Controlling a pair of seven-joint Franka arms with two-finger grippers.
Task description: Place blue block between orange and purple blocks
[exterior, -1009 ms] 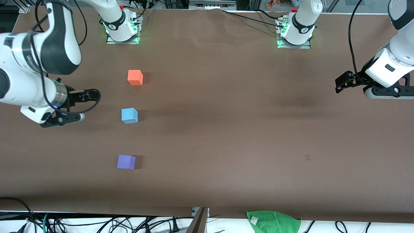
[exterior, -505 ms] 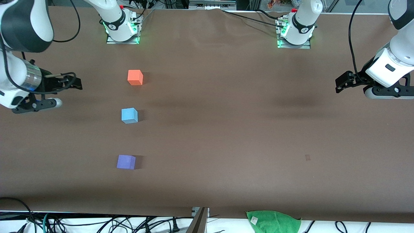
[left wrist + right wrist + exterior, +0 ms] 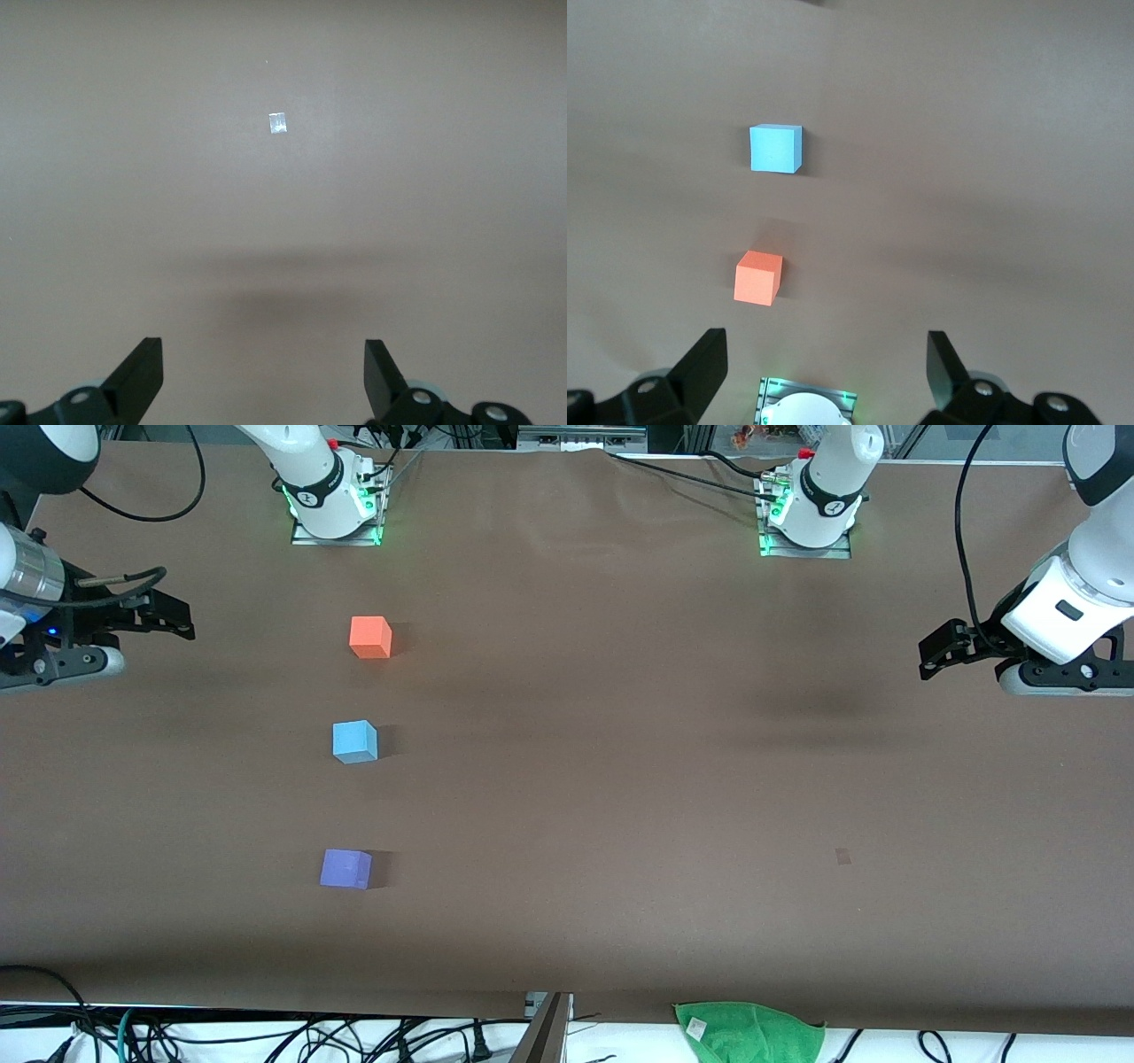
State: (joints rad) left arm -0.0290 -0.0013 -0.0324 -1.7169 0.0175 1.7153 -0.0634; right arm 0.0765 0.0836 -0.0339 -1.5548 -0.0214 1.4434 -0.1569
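Blue block [image 3: 354, 741] unmoved between orange block [image 3: 370, 637] and purple block [image 3: 345, 868] (right end effector [image 3: 173, 622] released, farther off than before).

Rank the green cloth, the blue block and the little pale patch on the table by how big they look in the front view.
1. green cloth, though partly cut off by the picture's edge
2. blue block
3. pale patch

The cloth lies nearest the camera, which may add a little to its look.

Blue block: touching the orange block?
No. In the front view the blue block sits apart from the orange block, with bare table between them.
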